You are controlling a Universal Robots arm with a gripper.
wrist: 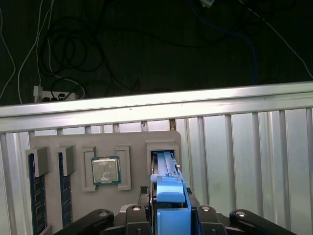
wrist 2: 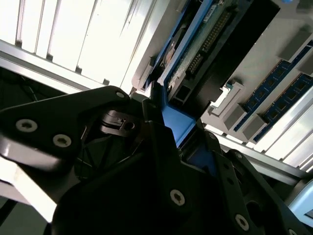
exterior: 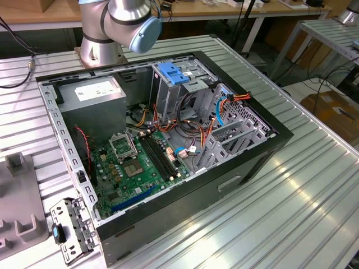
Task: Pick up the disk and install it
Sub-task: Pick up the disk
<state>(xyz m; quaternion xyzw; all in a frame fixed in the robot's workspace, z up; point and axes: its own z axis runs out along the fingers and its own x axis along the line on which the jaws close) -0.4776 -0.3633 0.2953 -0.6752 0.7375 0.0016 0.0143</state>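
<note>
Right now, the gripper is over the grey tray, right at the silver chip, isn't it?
Not quite. The gripper is over the grey tray, but it is at the blue-framed disk, not the chip, which lies apart in its own pocket. The first wrist view shows this.

Nothing could be read. A white paper label (exterior: 95, 88) lay on the grey metal power supply box (exterior: 70, 96), far left, its print too small.
</note>
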